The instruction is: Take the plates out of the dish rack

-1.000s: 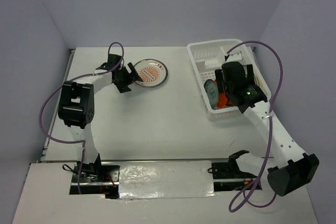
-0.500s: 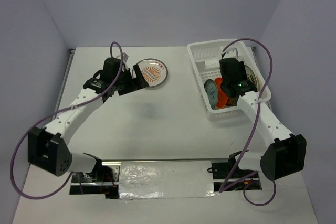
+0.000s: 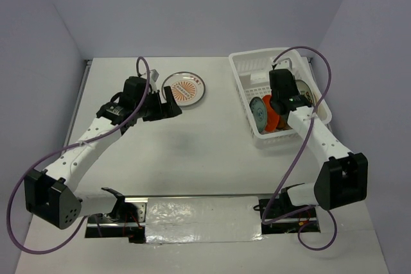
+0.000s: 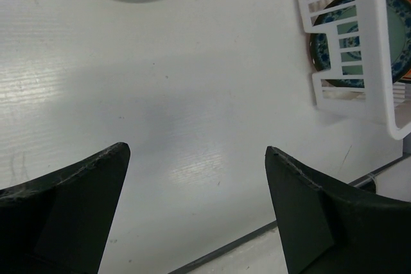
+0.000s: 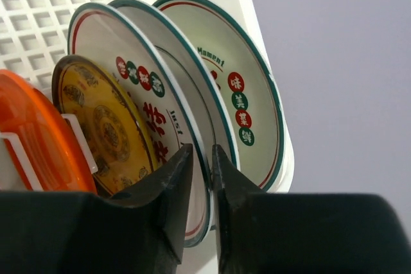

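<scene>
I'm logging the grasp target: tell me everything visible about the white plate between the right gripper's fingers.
The white plate looks glazed, with a teal rim, a red line inside it and red and green round marks. It stands on edge in the dish rack, between a yellow patterned plate and a similar plate. The right gripper pinches its rim.

Dish rack (image 4: 371, 30) white plastic, smooth; plates (image 5: 247, 117) glossy, glazed; table (image 4: 192, 94) matt, faintly ribbed.
</scene>
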